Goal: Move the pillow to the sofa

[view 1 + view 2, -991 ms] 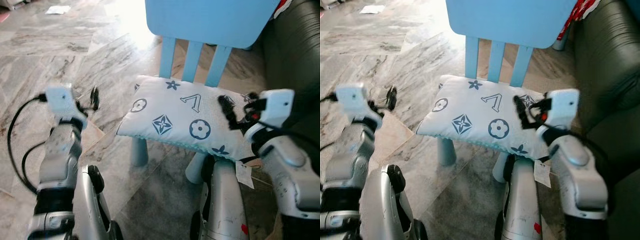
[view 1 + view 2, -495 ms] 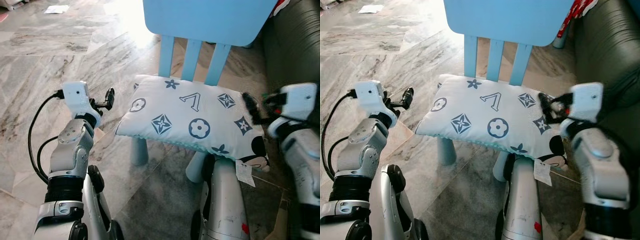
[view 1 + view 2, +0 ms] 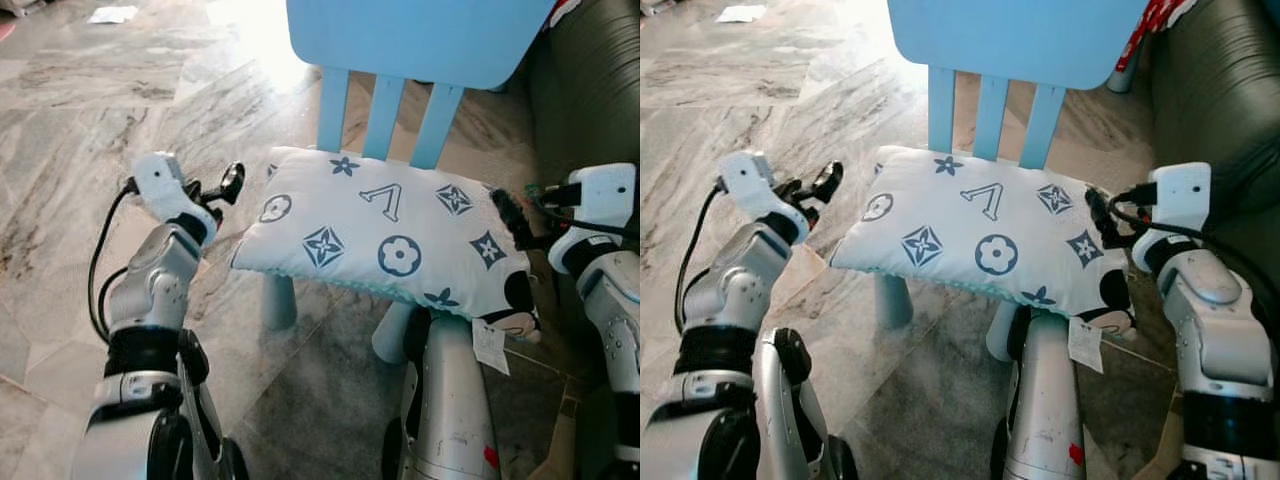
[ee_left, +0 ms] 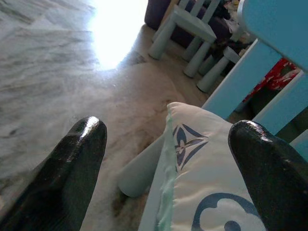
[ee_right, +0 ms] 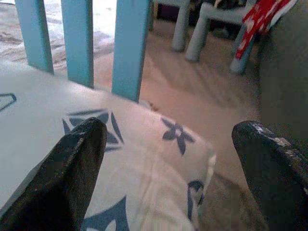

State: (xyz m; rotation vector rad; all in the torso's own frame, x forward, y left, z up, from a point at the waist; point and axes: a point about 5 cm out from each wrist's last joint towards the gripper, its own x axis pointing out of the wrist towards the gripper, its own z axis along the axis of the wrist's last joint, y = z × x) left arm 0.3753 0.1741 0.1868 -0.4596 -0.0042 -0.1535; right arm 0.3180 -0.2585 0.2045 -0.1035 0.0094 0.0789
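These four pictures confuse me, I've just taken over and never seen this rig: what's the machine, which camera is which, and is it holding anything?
It's a humanoid robot with two silver arms. The two wide pictures come from its head, looking down; the two close ones come from its wrists, looking along black fingers. A patterned white pillow lies on a small blue chair, the dark sofa to the robot's right. The left gripper and right gripper sit open at opposite ends of the pillow. Nothing is held.
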